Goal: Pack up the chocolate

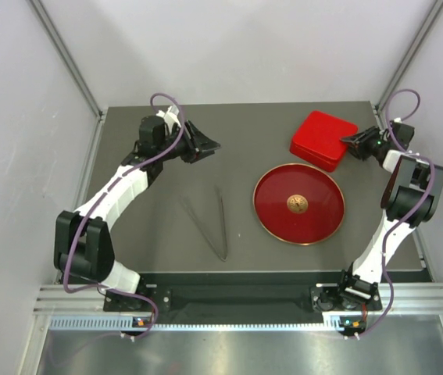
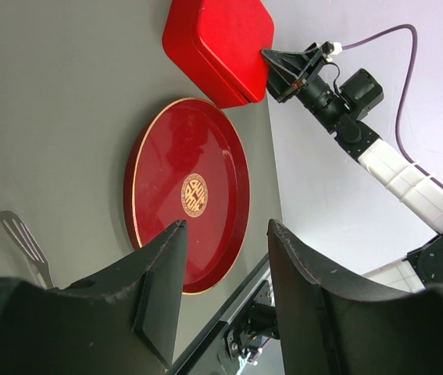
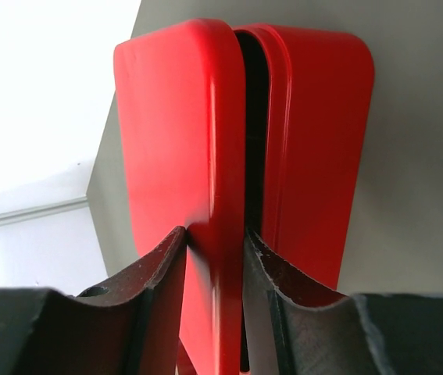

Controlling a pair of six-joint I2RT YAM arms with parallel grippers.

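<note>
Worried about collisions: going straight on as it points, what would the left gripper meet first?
Likely the red plate, ahead of the left gripper; depth is unclear, with the red box beyond.

From above, the light is bright, even and soft. The dark desk (image 1: pixel 166 148) is matte, and shadows around the box (image 1: pixel 324 139) are faint. Beside the box, the plate (image 1: pixel 272 215) has a mild glossy sheen with no harsh glare.

In the left wrist view the wall right of the box is pale and bright. The left gripper (image 2: pixel 227 226), below the box, is dark and slightly soft.

In the right wrist view the background left of the box is blown out to white. The right gripper (image 3: pixel 215 238) below the box is near-black and blurred. The box's upper edge stays sharp, with highlight streaks along it.
</note>
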